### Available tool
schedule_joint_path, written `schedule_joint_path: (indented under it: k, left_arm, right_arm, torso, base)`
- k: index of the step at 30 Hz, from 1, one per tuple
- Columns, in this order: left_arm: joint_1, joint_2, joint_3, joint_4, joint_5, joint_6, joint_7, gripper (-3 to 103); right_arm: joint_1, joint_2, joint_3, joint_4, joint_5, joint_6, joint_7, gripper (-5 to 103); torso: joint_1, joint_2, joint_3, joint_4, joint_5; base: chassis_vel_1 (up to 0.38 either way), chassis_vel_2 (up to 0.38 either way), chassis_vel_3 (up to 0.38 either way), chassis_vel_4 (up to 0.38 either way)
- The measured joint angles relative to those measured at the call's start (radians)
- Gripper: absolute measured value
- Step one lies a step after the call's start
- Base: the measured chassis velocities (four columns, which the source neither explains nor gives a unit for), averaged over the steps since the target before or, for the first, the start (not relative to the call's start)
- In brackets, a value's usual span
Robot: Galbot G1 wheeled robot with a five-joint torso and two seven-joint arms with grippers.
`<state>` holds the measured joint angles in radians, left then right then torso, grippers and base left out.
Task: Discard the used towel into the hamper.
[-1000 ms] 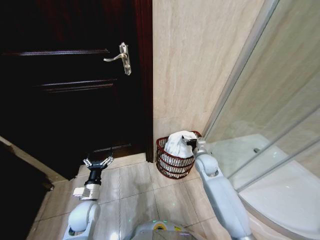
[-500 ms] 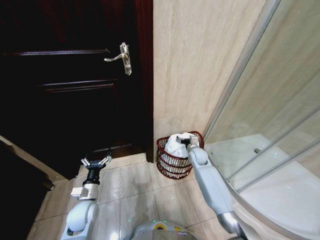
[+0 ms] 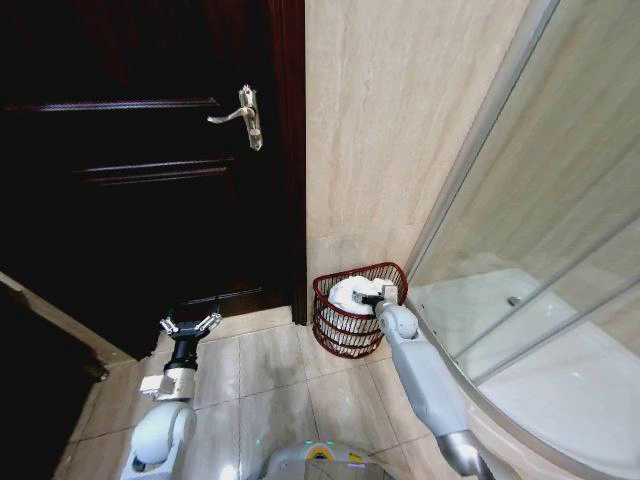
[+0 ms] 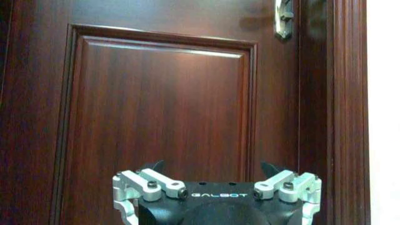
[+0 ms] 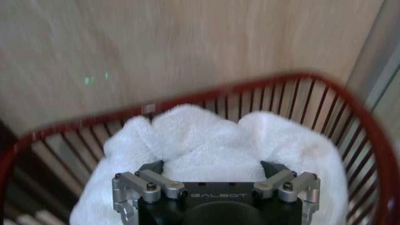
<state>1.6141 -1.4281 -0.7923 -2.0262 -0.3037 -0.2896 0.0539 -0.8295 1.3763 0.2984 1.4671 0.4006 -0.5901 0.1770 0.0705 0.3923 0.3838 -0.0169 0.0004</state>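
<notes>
The hamper (image 3: 322, 312), a small round reddish-brown wire basket, stands on the floor in the corner between door and shower. The white towel (image 3: 349, 293) lies bunched inside it, about level with the rim. My right gripper (image 3: 384, 293) hangs over the hamper's right rim. In the right wrist view its fingers stand wide apart, so the right gripper (image 5: 212, 165) is open just above the towel (image 5: 206, 133), inside the red rim (image 5: 350, 101). My left gripper (image 3: 190, 324) is open and idle low in front of the door, with nothing between the fingers of the left gripper (image 4: 212, 165).
A dark wooden door (image 3: 140, 180) with a metal handle (image 3: 245, 117) fills the left. A beige tiled wall (image 3: 400, 120) rises behind the hamper. A glass shower enclosure (image 3: 540, 250) with its raised tray closes the right. Beige floor tiles (image 3: 270, 370) lie open in front.
The right arm has come down and slightly left. The towel, heaped a little above the rim a second ago, has sunk into the hamper. The left arm has stayed put.
</notes>
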Motion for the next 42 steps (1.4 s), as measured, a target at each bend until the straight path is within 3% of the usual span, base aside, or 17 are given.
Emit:
schedule_joint_path:
  k: [5,8,16,21,30,42]
  left_arm:
    - [-0.002,0.004,0.000,-0.008,-0.007,0.001,-0.003,100]
    - [-0.003,0.004,0.005,-0.013,-0.002,0.005,-0.009,100]
    - [0.014,-0.012,0.010,-0.053,0.002,0.036,-0.017,100]
    - [0.030,0.007,-0.004,-0.069,-0.050,0.036,-0.016,100]
    - [0.035,0.062,-0.002,-0.060,-0.113,0.041,0.001,100]
    - [-0.014,0.132,0.016,-0.022,-0.161,0.084,0.044,100]
  right_arm:
    - [-0.055,-0.038,0.008,0.158,-0.040,0.083,0.019,100]
    - [-0.129,-0.074,0.026,0.305,-0.084,0.168,0.012,100]
    - [-0.324,-0.087,0.079,0.572,-0.169,0.260,-0.025,100]
    - [-0.480,-0.034,0.135,0.653,-0.303,0.333,-0.085,100]
    - [-0.653,0.071,0.152,0.701,-0.439,0.420,-0.093,100]
    - [-0.715,0.070,0.182,0.714,-0.470,0.468,-0.078,100]
  torso:
    - [0.000,0.000,0.000,-0.0002,-0.0002]
    - [0.000,0.000,0.000,-0.0003,-0.0003]
    - [0.000,0.000,0.000,0.0000,-0.0003]
    - [0.000,0.000,0.000,-0.0004,-0.0003]
    - [0.000,0.000,0.000,-0.0002,-0.0004]
    - [0.000,0.000,0.000,-0.0002,-0.0004]
  base:
    - [0.000,0.000,0.000,0.000]
    - [0.000,0.000,0.000,0.000]
    - [0.000,0.000,0.000,0.000]
    - [0.000,0.000,0.000,0.000]
    - [0.000,0.000,0.000,0.000]
    - [0.000,0.000,0.000,0.000]
